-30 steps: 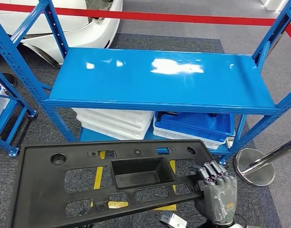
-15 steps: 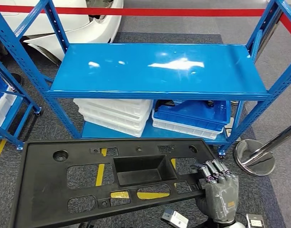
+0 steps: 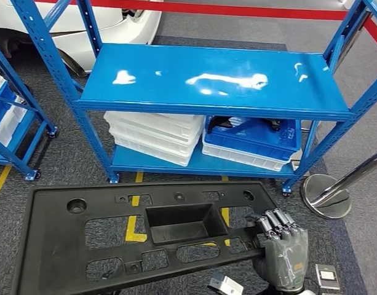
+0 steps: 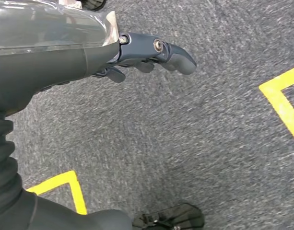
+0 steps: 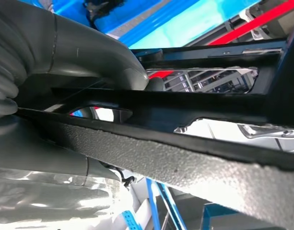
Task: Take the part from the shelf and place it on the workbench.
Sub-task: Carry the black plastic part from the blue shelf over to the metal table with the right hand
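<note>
You'll find no legible writing on the part (image 3: pixel 144 236) or the shelf (image 3: pixel 214 83). Against the earlier frames, the whole view has shifted: the shelf sits higher and farther, so the camera moved. Your right hand (image 3: pixel 281 249) grips the part's right end, fingers (image 3: pixel 272 221) curled over its edge, holding the part level in front of the shelf, above the floor. Your left hand (image 4: pixel 138 52) hangs over the carpet (image 4: pixel 196 139), fingers loosely extended, holding nothing.

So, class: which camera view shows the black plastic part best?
The head view: the whole black part lies across the frame, with the right hand gripping its right end. The right wrist view shows just a close, blurred strip of its edge. The left wrist view faces carpet.
</note>
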